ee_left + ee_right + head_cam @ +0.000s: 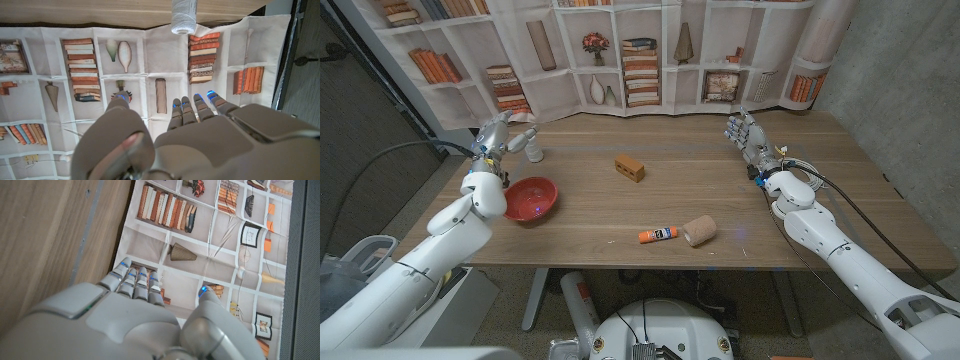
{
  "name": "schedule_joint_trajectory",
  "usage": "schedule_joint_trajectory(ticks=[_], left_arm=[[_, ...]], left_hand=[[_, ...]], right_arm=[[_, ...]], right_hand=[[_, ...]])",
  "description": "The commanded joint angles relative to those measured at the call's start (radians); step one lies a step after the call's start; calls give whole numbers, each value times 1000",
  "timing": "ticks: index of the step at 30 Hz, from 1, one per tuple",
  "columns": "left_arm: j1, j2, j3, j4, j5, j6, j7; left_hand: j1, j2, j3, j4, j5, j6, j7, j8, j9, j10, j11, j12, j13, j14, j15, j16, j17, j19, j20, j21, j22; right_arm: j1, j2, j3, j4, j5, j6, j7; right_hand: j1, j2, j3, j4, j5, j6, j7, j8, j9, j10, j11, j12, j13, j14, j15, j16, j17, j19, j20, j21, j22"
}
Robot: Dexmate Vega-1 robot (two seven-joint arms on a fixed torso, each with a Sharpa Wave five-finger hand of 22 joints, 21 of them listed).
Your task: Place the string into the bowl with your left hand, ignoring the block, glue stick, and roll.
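The string (533, 151) is a small white spool standing upright at the table's far left; in the left wrist view the spool (184, 15) stands well beyond my fingertips (181, 106). My left hand (500, 134) hovers just left of it, fingers spread, holding nothing, a small gap between them. The red bowl (530, 198) sits nearer the front edge, beside my left forearm, with nothing visible inside. My right hand (750, 140) is raised over the far right of the table, fingers straight, empty; in the right wrist view its fingers show against the bookshelf-print backdrop.
An orange-brown block (630, 167) lies mid-table. The orange glue stick (658, 234) and a tan roll (699, 230) lie near the front edge. A bookshelf-print backdrop (640, 50) hangs behind the table's far edge.
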Motion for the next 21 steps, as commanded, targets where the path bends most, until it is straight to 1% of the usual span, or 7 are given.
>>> schedule_joint_trajectory(ticks=[1, 4, 6, 8, 13, 19, 21], left_arm=[[-35, 27, 30, -2, 41, 79, -42], [-45, 39, 45, -5, 57, 104, -58], [-49, 37, 41, -5, 46, 112, -72], [-62, 46, 63, -5, 77, 147, -78], [-69, 51, 60, -2, 69, 151, -95], [-99, 63, 87, 15, 95, 175, -110], [-108, 63, 92, 28, 94, 163, -110]], left_hand=[[18, -1, 4, -9, 5, 1, -1, -5, 6, 3, -9, -1, 5, 6, 0, -2, 3, 8, -15, 0, 1], [22, -2, 5, -11, 6, -1, -3, -6, 6, 1, -11, -2, 5, 6, 0, -3, 3, 8, -14, 0, 1], [25, -2, 5, -13, 6, -2, -3, -7, 6, 1, -9, -2, 6, 6, -1, -3, 3, 8, -14, -1, 1], [28, -3, 5, -15, 7, -5, -2, -9, 6, 0, -9, -3, 6, 6, -1, -3, 3, 8, -14, -1, 1], [36, -5, 6, -20, 8, -6, -3, -10, 6, -1, -5, -4, 6, 6, 0, -4, 3, 8, -13, -2, 1], [43, -6, 6, -24, 9, -6, -4, -11, 6, -1, -7, -5, 6, 6, -2, -4, 3, 8, -14, -3, 1], [46, -7, 5, -26, 9, -7, -4, -12, 6, -1, -10, -6, 6, 6, -2, -5, 3, 8, -14, -3, 1]], right_arm=[[-4, 0, -1, -2, 0, -6, -5], [-3, 1, -2, 0, 0, -6, -4], [-2, 1, -2, 1, 0, -5, -3], [-1, 1, -4, 1, -1, -8, -3], [-1, 1, -5, -3, -1, -13, -6], [-8, -3, -3, -13, -2, -19, -15], [-10, -5, -2, -17, -2, -21, -18]], right_hand=[[4, -8, -7, 0, 2, 10, 4, 2, 3, 2, -1, 6, 5, 5, -1, 2, 3, 1, 3, -1, 6], [4, -8, -7, 0, 2, 10, 4, 2, 3, 2, -2, 5, 5, 5, -2, 2, 3, 1, 4, -1, 6], [4, -8, -7, -1, 3, 10, 4, 2, 3, 2, -1, 5, 5, 5, -1, 2, 3, 1, 4, -1, 6], [4, -8, -8, -1, 3, 10, 3, 2, 3, 2, -2, 6, 5, 4, -1, 2, 3, 1, 3, -1, 6], [4, -8, -8, -1, 3, 10, 2, 2, 4, 2, -2, 5, 5, 5, 0, 2, 3, 1, 4, -2, 6], [3, -7, -9, -1, 4, 10, 3, 2, 4, 3, -1, 5, 5, 5, 0, 2, 3, 1, 4, -2, 6], [3, -7, -9, -1, 4, 10, 3, 2, 4, 3, -1, 5, 5, 5, 0, 2, 3, 1, 4, -2, 6]])
